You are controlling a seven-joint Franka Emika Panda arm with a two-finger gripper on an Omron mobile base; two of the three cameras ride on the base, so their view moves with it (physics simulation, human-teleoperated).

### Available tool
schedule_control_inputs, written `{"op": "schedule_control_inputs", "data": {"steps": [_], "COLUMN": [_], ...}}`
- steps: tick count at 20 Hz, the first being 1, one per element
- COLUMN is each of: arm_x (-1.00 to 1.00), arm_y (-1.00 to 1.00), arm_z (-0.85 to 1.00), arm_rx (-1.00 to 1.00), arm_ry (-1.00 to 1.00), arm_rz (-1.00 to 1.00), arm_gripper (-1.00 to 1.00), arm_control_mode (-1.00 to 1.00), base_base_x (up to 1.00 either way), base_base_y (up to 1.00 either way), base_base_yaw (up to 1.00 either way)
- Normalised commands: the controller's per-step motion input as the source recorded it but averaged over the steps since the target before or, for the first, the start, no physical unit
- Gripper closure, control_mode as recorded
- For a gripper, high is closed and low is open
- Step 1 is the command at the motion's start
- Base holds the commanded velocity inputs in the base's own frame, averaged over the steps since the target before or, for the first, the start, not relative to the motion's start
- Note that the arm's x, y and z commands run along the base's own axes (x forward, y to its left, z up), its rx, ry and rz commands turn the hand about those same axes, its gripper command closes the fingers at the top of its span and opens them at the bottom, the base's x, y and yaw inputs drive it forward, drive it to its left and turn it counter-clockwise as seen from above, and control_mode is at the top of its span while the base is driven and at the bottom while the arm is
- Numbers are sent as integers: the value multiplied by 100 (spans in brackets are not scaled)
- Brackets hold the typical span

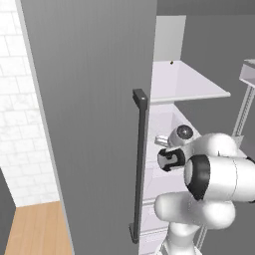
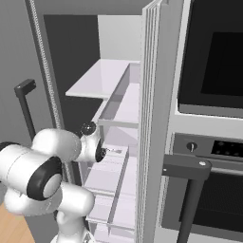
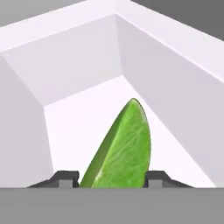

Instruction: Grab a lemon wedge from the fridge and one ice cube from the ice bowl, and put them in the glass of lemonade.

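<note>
We are at the grasp on the lemon wedge (image 3: 120, 148), deep inside the open fridge (image 1: 89, 124), and our judgement is that this step is about seating the grip before anything else.

Going left to right in the hand view: the left finger tip (image 3: 65, 178) sits hard against the wedge's left flank, with the white drawer wall (image 3: 22, 131) close on that side. The wedge stands between the tips, its green rind edge running up and away from the claw (image 3: 112, 179), its bright green cut face turned toward us. The right finger tip (image 3: 156, 177) meets the wedge's right flank, and beyond it the other wall of the drawer slopes off to the right.

The claw looks about half closed and pressed onto the wedge from both sides. Whether the hold is firm enough to lift we cannot tell from here.

To do this well, we think we should finish the squeeze before moving, since the wedge is narrow at the rind and could pivot or slip out forward. Then we lift straight up off the drawer floor and back out along the line we reached in, keeping the wrist level, because the walls are near on both sides and a sideways drift could knock the wedge loose.

From the base views the arm (image 1: 209, 169) reaches past the door handle (image 1: 140, 164) into the shelves, so we withdraw slowly.
</note>
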Motion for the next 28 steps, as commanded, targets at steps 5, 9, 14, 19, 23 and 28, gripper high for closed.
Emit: {"op": "schedule_control_inputs", "data": {"steps": [5,9,14,19,23,28], "arm_x": [-80,-74,-100,-100,-100,-100], "arm_y": [-1,14,38,23,0,2], "arm_z": [100,100,100,97,76,35], "arm_rx": [-1,-6,-12,-14,-15,-7], "arm_ry": [2,15,21,5,0,-2], "arm_rz": [21,31,25,14,5,2], "arm_gripper": [100,100,100,100,100,100], "arm_control_mode": [-100,-100,-100,-100,-100,-100], "base_base_x": [0,0,0,0,0,0], "base_base_y": [0,0,0,0,0,0], "base_base_yaw": [0,0,0,0,0,0]}}
